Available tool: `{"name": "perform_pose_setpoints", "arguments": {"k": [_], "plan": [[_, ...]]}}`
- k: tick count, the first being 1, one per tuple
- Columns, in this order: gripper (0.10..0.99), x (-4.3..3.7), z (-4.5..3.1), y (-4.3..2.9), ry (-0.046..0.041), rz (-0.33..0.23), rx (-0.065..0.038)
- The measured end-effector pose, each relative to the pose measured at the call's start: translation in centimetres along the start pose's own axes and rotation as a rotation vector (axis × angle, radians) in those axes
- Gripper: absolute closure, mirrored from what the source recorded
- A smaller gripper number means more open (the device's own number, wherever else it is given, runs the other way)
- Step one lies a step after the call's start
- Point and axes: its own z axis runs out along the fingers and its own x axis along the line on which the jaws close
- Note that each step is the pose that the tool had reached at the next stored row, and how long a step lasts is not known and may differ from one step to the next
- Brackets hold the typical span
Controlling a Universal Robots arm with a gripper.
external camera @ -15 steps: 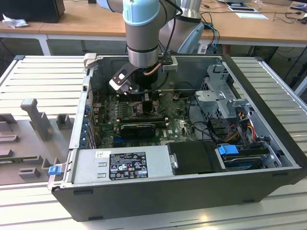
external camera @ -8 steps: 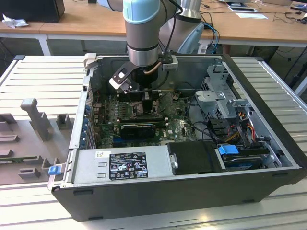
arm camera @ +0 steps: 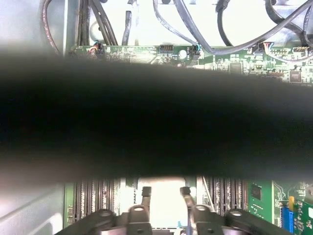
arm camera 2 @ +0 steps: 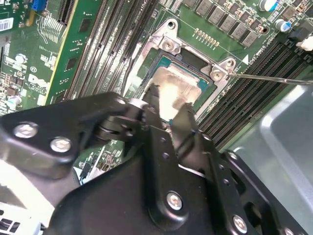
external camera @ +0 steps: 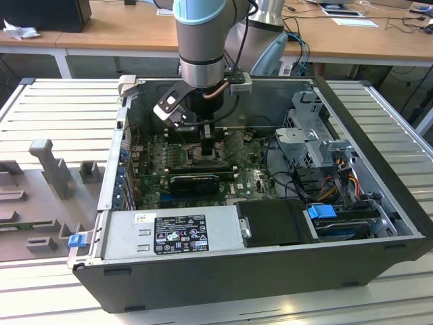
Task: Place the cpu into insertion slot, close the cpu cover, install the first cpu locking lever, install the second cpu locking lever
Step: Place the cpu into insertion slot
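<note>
The cpu, a flat silver square, lies level in the insertion slot, whose silver rim with screws sits in the green motherboard. My gripper is down inside the computer case, right over the slot. One of its black fingertips is at one edge of the chip and the other is at the opposite side, closing on it. The first wrist view shows the same pale chip between the gripper tips. A thin locking lever rod sticks out from the slot's corner. The cpu cover is hidden.
Long black RAM slots flank the socket on both sides. The open case holds a power supply in front, a drive cage and cables at the exterior view's right. A grey fixture lies outside at the left. A dark blurred band crosses the first wrist view.
</note>
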Motion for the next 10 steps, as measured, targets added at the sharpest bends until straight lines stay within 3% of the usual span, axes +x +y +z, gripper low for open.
{"name": "perform_pose_setpoints", "arguments": {"k": [2, 3, 5, 10], "plan": [[0.867, 0.00, -0.11, 0.01, -0.0006, 0.000, 0.000], [0.867, 0.00, -0.16, 0.01, -0.0008, 0.000, 0.000], [0.980, 0.00, -0.30, 0.02, -0.0017, 0.000, 0.000], [0.980, 0.01, -1.11, 0.09, -0.0034, 0.000, 0.000]]}}
